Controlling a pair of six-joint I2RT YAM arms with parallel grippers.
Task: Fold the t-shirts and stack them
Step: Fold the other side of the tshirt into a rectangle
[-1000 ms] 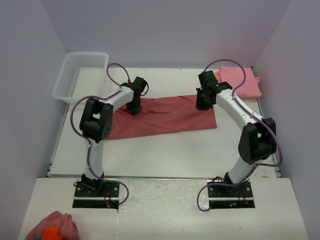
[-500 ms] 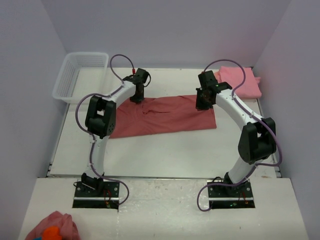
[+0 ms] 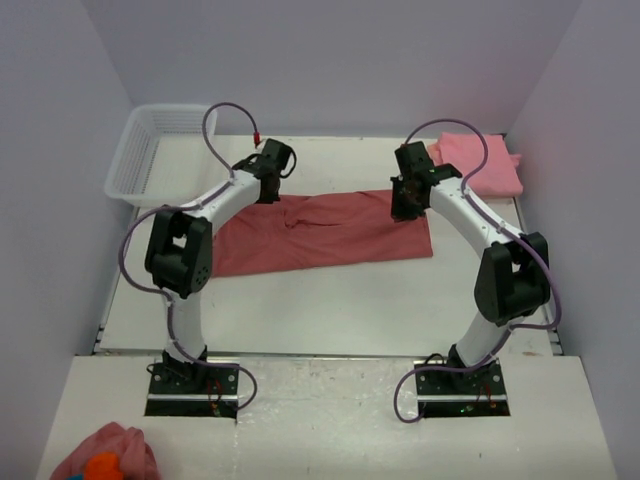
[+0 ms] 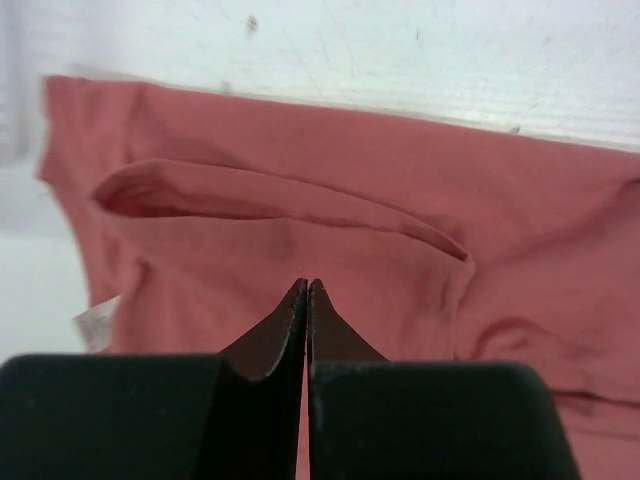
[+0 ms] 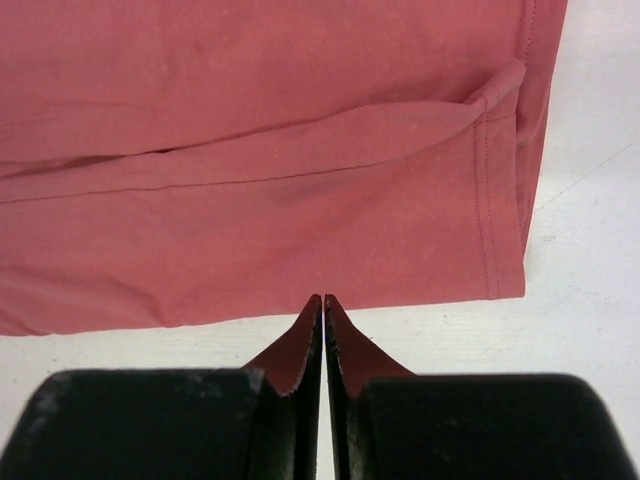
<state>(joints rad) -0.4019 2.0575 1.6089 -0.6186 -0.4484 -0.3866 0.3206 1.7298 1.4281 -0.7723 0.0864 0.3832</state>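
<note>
Rose-red t-shirt (image 3: 330, 235) flat beneath left claw (image 4: 306, 287) and right claw (image 5: 322, 299), both fully together.

Arms extended; left fingers (image 4: 282, 335), right fingers (image 5: 300, 352) closed (tips touching).

Rose-red cotton t-shirt (image 3: 330, 235) spread flat across white tabletop (image 3: 330, 300). Left hand (image 3: 267, 193) at its far edge, right hand (image 3: 401, 210) at its right end. Folded salmon-pink t-shirt (image 3: 487, 166) in far-right corner, white plastic basket (image 3: 160, 150) far left.
</note>
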